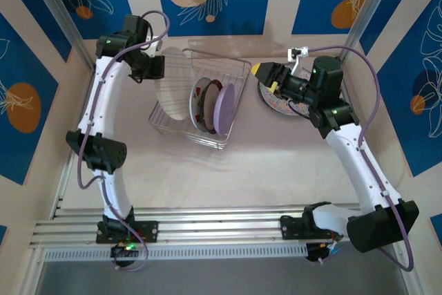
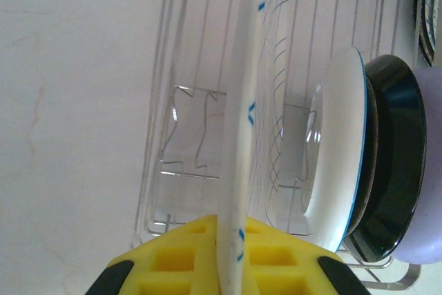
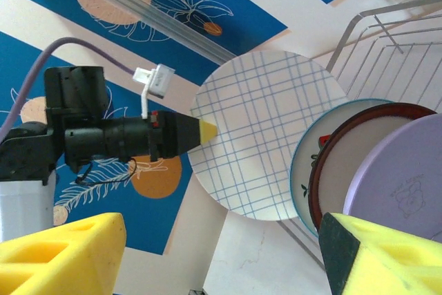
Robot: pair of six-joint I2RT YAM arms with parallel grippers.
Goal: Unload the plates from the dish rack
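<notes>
Pale table point(image 1: 242, 177), grid plate point(image 1: 173, 89) upright, in left pincer point(image 2: 228, 257)

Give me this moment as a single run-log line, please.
left gripper: shut on grid plate | right gripper: open, empty | dish rack: three other plates standing | table: speckled plate

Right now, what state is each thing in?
grid plate: upright, gripped
left tool: shut on grid plate
right tool: open, empty
lilac plate: on edge, racked
dark-rimmed plate: on edge, racked
blue-rimmed plate: on edge, racked
speckled plate: flat on table
dish rack: partly loaded
</notes>
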